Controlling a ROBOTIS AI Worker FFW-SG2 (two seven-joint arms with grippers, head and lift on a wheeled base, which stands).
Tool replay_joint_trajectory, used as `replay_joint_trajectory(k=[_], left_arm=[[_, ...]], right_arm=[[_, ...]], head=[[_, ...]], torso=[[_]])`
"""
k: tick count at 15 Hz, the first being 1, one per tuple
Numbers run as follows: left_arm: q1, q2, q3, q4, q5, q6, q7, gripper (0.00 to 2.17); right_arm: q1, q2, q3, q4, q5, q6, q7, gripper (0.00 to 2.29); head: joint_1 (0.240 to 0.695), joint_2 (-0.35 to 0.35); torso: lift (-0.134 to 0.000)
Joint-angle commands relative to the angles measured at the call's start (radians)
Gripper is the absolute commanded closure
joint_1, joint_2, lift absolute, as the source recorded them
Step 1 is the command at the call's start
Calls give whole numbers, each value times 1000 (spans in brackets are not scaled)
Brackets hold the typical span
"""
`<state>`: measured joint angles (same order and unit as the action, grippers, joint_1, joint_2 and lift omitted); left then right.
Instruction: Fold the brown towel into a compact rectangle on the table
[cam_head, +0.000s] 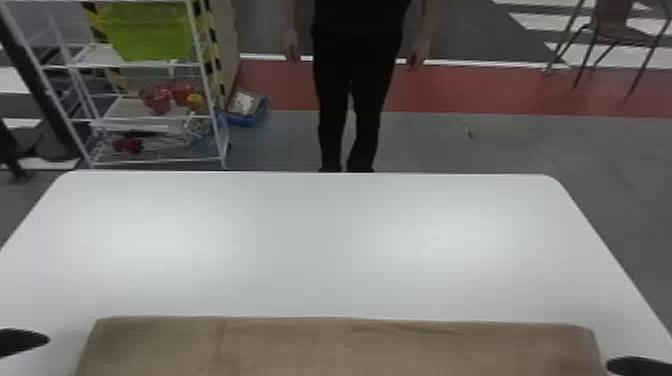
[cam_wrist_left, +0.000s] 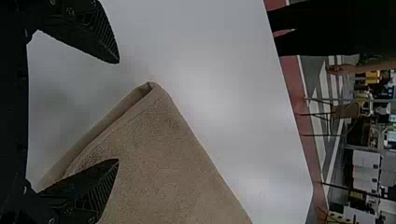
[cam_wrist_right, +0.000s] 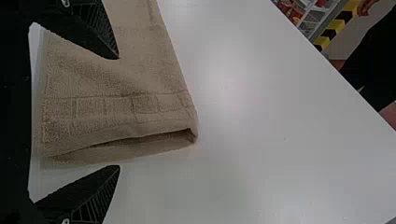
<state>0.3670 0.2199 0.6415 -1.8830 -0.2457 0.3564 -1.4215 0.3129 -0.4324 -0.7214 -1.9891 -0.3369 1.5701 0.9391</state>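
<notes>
From my station I observe the brown towel folded in layers on the white table, lying across its near side in the head view. The left gripper is located just beside the towel's left end; the right gripper is located near its right end. In the left wrist view, I see the left gripper with its fingers spread, one overlapping the towel in view. In the right wrist view, the right gripper likewise has spread fingers, with the towel's layered end between the tips in view. I cannot tell whether either unit touches the cloth.
</notes>
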Motion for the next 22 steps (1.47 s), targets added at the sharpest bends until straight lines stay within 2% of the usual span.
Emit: replay_joint_trajectory(k=[1, 10, 12, 14, 15, 16, 17, 18, 19, 20, 22], left_arm=[[16, -13, -16, -45, -1, 100, 16, 147], [10, -7, -89, -41, -60, 217, 36, 208], [10, -5, -109, -44, -80, 257, 27, 272], [9, 4, -121, -44, -87, 269, 4, 454], [4, 7, -131, -42, -99, 303, -20, 458], [1, 9, -134, -41, -109, 309, -40, 576], [1, 13, -138, -38, -110, 309, -59, 907], [0, 15, -140, -38, -110, 309, -68, 1369], [-3, 16, -138, -41, -112, 309, -74, 1966], [-7, 15, -132, -44, -107, 303, -70, 2142], [-17, 19, -112, -48, -101, 303, -88, 2142]], right_arm=[[0, -2, 2, 4, 1, 2, 0, 36], [3, -9, 2, 24, 1, -3, 3, 36], [2, -9, 2, 30, 1, -9, 3, 36], [2, -9, 2, 33, 1, -12, 3, 36], [2, -9, 2, 35, -1, -15, 3, 36], [2, -9, 2, 38, 1, -25, 3, 36], [2, -9, 2, 39, 1, -31, 3, 36], [2, -9, 3, 41, 1, -34, 3, 36], [2, -9, 7, 41, 1, -37, 3, 36], [2, -9, 7, 44, 1, -37, 3, 36], [3, -8, 8, 52, 1, -46, 3, 36]], head=[[695, -67], [695, -102], [695, -114], [695, -126], [695, -132], [695, -144], [695, -152], [695, -158], [695, -164], [695, -167], [695, -166]], torso=[[-123], [-123], [-123], [-123], [-123], [-123], [-123], [-123], [-123], [-123], [-123]])
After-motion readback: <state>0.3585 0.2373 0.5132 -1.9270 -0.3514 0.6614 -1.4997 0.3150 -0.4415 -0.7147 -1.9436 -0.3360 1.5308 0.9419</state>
